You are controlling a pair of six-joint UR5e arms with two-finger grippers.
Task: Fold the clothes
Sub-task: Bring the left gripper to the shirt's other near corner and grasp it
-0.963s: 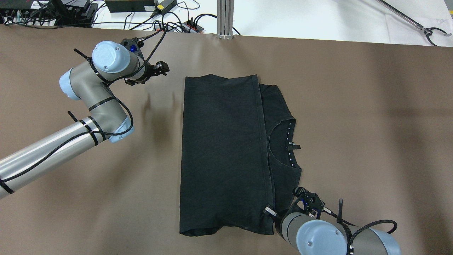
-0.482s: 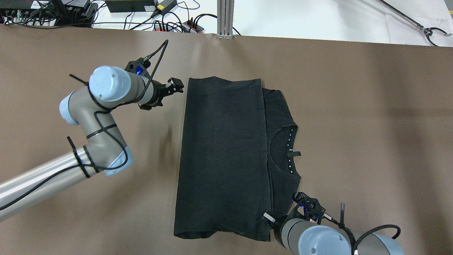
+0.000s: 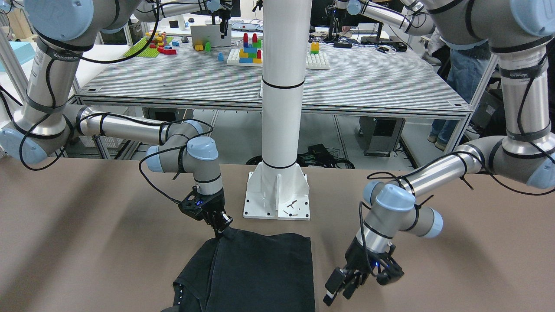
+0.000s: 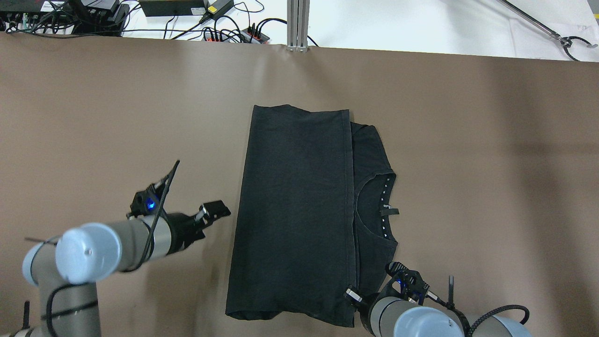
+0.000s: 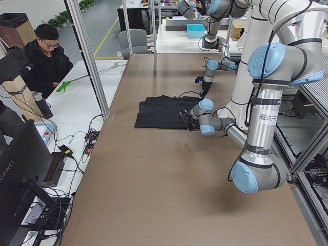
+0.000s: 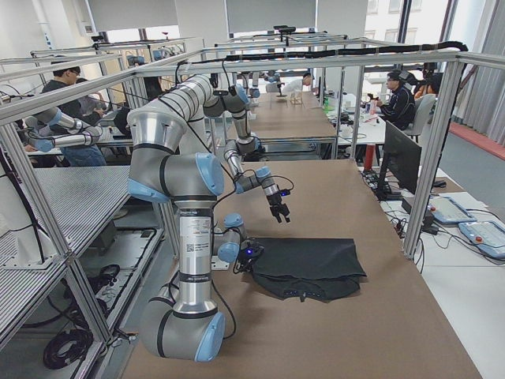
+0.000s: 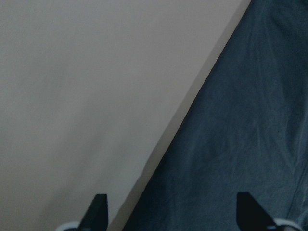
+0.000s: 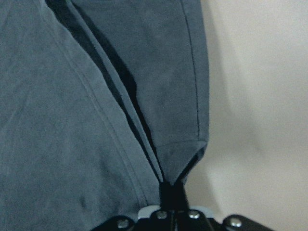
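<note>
Centrally on the brown table [image 4: 93, 117] lie the clothes [image 4: 295, 210], a single black T-shirt folded lengthwise, well short of the far edge and of the edge on the robot's side; a folded panel covers its left part, while the collar [image 4: 381, 206] shows on the right; the right gripper [image 3: 222, 223] is pinched shut on the shirt's robot-side corner where the panel's hem ends; the left gripper [image 7: 173, 214] hangs just beside the shirt's left edge, jaws spread wide; the white pillar [image 3: 282, 108] stands at the robot-side edge, near that pinched corner.
</note>
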